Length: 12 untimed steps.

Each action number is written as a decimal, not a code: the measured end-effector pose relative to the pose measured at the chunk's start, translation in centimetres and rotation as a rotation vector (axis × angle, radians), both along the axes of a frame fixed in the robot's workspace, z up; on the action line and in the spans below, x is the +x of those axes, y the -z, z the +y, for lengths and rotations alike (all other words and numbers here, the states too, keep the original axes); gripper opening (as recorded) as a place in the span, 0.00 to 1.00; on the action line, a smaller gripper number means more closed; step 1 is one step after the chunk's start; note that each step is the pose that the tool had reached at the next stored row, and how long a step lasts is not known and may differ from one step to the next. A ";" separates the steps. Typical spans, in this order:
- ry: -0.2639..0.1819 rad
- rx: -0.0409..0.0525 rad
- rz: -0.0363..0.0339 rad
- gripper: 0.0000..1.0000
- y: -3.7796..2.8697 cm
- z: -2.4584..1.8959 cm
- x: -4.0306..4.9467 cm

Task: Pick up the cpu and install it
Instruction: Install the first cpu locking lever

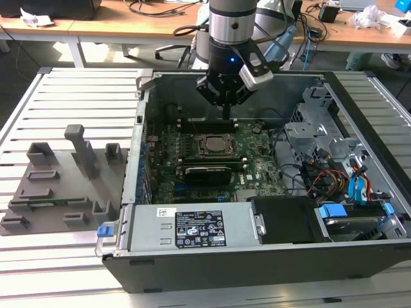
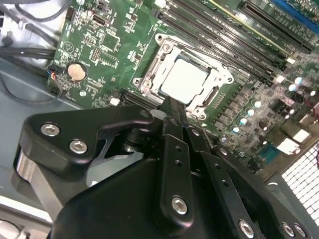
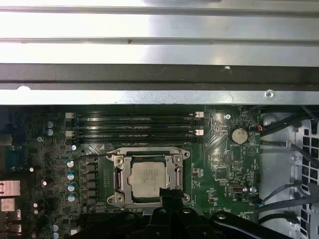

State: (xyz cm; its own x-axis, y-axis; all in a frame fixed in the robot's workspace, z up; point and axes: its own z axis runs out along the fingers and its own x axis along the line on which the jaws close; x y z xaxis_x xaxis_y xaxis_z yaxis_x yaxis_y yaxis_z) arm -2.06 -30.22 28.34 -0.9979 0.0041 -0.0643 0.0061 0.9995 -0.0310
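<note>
Cpu (image 2: 185, 79) seated flat in socket (image 2: 149, 82) on motherboard (image 2: 99, 45), inside open case (image 1: 192, 256). Pincer (image 2: 174, 107) pressed together, pinching nothing, tip in the air above cpu.

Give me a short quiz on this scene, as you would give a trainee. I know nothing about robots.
1. True or false: the gripper is carrying the cpu through the air.
2. Where is the cpu? A) within the socket frame on the motherboard; B) on the slatted table; C) on a wooden desk.
3. Fill in: in the air above the cpu is the tip of the ___.

Key: 1 false, the cpu lies in the socket; 2 A; 3 gripper.
</note>
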 end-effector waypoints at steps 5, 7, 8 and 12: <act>-0.046 0.0000 0.0000 0.11 0.00 0.00 0.00; -0.063 0.0000 0.0000 0.11 0.00 0.00 0.00; -0.082 0.0000 0.0000 0.11 0.00 0.00 0.00; -0.139 0.0000 0.0000 0.11 0.00 0.00 0.00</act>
